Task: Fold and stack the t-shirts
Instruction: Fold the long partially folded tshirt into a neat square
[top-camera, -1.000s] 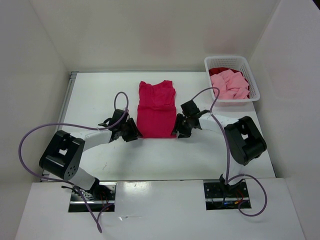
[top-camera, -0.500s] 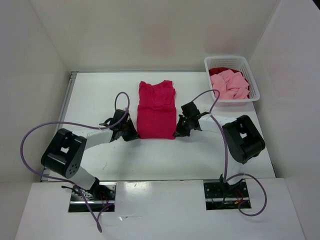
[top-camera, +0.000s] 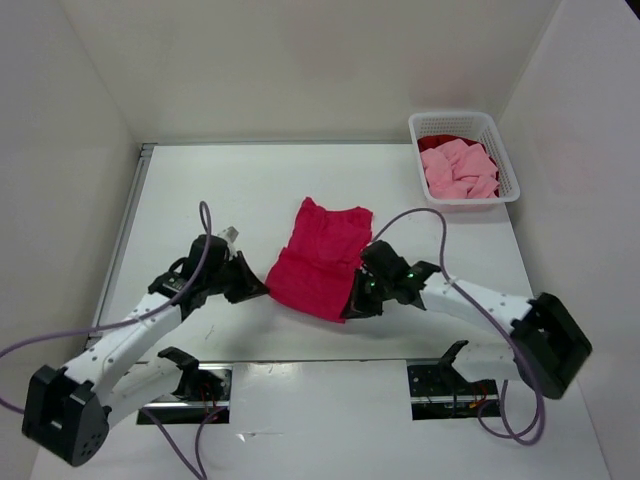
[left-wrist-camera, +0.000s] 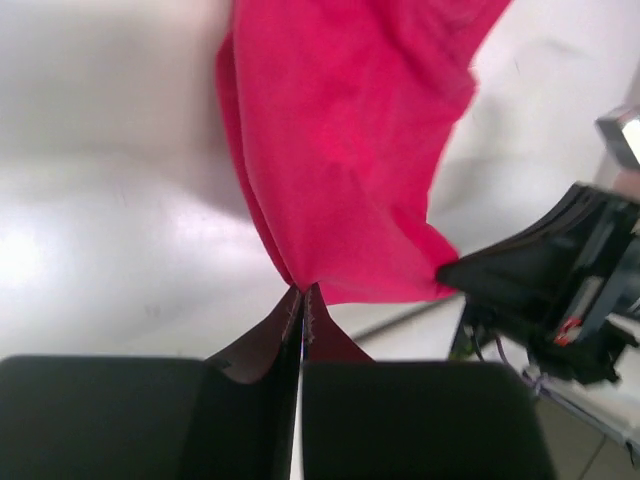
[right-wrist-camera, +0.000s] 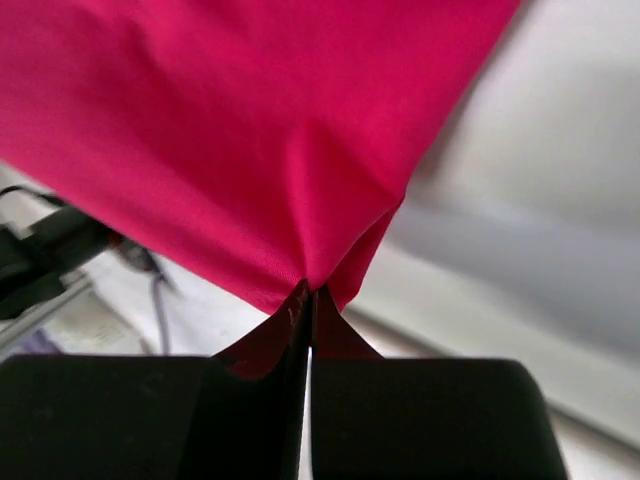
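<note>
The crimson-magenta t-shirt (top-camera: 322, 258) hangs partly lifted over the middle of the table, its near edge raised and its far end resting on the surface. My left gripper (top-camera: 262, 289) is shut on its near left corner (left-wrist-camera: 300, 282). My right gripper (top-camera: 349, 311) is shut on the near right corner (right-wrist-camera: 310, 282). In the left wrist view the cloth (left-wrist-camera: 350, 150) stretches away from the pinched fingertips, with the right gripper's dark body (left-wrist-camera: 550, 280) at its other corner. A light pink t-shirt (top-camera: 458, 170) and a dark red t-shirt (top-camera: 442, 139) lie in the basket.
A white lattice basket (top-camera: 507, 163) stands at the table's far right corner. White walls enclose the table on three sides. Purple cables loop from both arms, one arching over the table near the right arm (top-camera: 425, 215).
Both grippers closed on the near corners of the crimson t-shirt and pulled it toward the near edge, lifting its lower hem. Both arms swung back and outward.
</note>
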